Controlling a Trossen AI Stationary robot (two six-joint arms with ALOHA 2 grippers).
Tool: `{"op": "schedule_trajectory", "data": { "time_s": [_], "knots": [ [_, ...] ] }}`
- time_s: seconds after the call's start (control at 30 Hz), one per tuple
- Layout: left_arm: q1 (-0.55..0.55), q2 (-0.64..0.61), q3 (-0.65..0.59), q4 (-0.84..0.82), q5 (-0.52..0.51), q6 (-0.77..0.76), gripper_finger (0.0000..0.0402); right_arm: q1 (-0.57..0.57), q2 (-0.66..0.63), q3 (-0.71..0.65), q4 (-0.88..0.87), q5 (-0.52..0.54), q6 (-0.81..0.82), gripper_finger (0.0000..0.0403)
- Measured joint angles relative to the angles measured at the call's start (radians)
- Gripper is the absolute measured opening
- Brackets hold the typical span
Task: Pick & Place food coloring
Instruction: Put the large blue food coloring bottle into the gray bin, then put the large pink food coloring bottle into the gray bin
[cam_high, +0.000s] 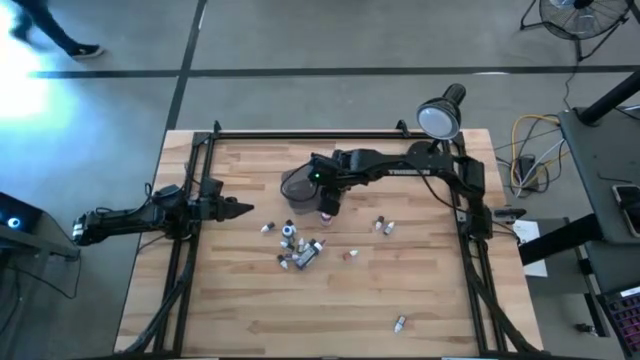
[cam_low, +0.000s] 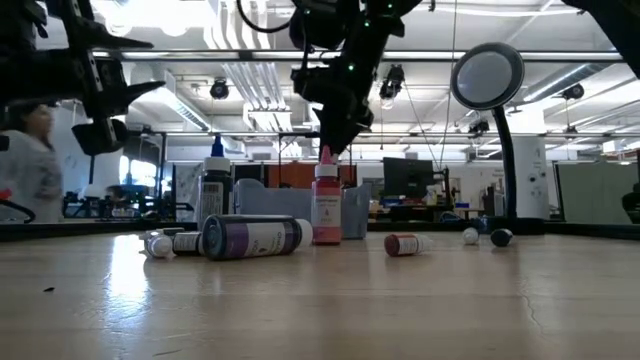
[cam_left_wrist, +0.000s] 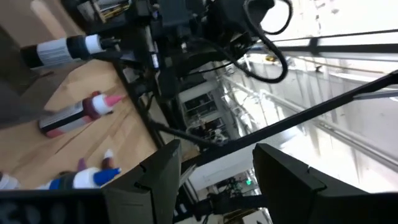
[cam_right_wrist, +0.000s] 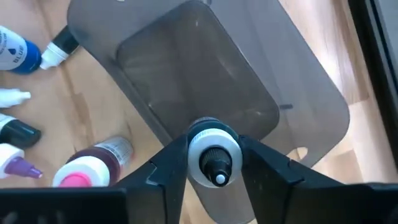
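From above, you see the right gripper (cam_high: 328, 203) reaching in just beside the grey tub (cam_high: 297, 186), with most of the food coloring bottles (cam_high: 298, 247) scattered in a loose cluster nearer the table's middle, a few off to the right and one alone near the front edge. The left gripper (cam_high: 238, 209) waits near the left side, fingers apart and empty.

At table height, a pink-capped bottle (cam_low: 325, 208) stands upright under the right arm; others lie on their sides, and those will likely roll if you nudge them.

The left wrist view shows that arm's own fingers (cam_left_wrist: 155, 180) spread with nothing between them.

The right wrist view settles it: your right fingers (cam_right_wrist: 165, 165) flank a white-collared, dark-tipped bottle (cam_right_wrist: 212, 155) by its neck, upright by the tub. Whether they actually pinch it, you cannot tell. Expect these bottles to be light, stiff and smooth-sided, so take them at the collar below the cap, where the shoulder should stop a slip.
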Motion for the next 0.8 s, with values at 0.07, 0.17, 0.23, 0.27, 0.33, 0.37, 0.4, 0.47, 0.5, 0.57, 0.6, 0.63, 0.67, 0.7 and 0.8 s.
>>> {"op": "schedule_trajectory", "data": {
  "time_s": [0.07,0.17,0.23,0.27,0.33,0.37,0.4,0.47,0.5,0.57,0.6,0.63,0.67,0.7,0.8],
  "knots": [
    [0.000,0.000,0.000,-0.011,0.011,0.000,0.0177,-0.001,0.000,-0.014,0.000,0.000,0.017,0.0150],
    [0.000,0.000,0.000,-0.017,0.016,0.002,0.0177,-0.001,-0.001,-0.034,0.001,0.001,0.024,0.0159],
    [0.000,0.000,0.000,-0.021,0.020,0.010,0.0177,-0.001,-0.006,-0.040,-0.002,0.000,0.020,0.0164],
    [0.000,0.000,0.000,-0.026,0.026,0.017,0.0177,0.000,-0.011,-0.040,-0.002,-0.002,0.020,0.0167],
    [0.000,0.000,0.000,-0.029,0.034,0.025,0.0177,0.003,-0.023,-0.041,-0.005,-0.002,0.021,0.0174],
    [0.000,0.000,0.000,-0.034,0.034,0.025,0.0177,0.003,-0.031,-0.041,-0.004,-0.002,0.021,0.0177],
    [0.000,0.000,0.000,-0.042,0.034,0.025,0.0177,0.005,-0.039,-0.041,-0.005,-0.001,0.022,0.0180],
    [-0.001,0.000,0.000,-0.052,0.034,0.025,0.0177,0.010,-0.061,-0.042,-0.005,-0.001,0.021,0.0186],
    [-0.001,0.000,0.000,-0.052,0.034,0.025,0.0177,0.012,-0.075,-0.042,-0.005,0.000,0.020,0.0189],
    [-0.001,0.000,0.000,-0.053,0.034,0.025,0.0177,0.019,-0.103,-0.042,-0.011,0.000,0.017,0.0194],
    [-0.001,0.000,0.000,-0.054,0.034,0.025,0.0177,0.025,-0.119,-0.043,-0.018,-0.002,0.007,0.0196],
    [-0.001,0.000,0.000,-0.054,0.034,0.025,0.0177,0.034,-0.132,-0.048,-0.024,-0.002,-0.008,0.0198],
    [-0.001,0.000,0.000,-0.054,0.034,0.025,0.0177,0.046,-0.142,-0.053,-0.027,-0.003,-0.024,0.0200],
    [-0.001,0.000,0.000,-0.054,0.034,0.026,0.0177,0.059,-0.151,-0.059,-0.031,-0.011,-0.039,0.0201],
    [-0.001,0.000,0.000,-0.053,0.034,0.027,0.0177,0.112,-0.151,-0.093,-0.032,-0.077,-0.089,0.0203]
  ]
}}
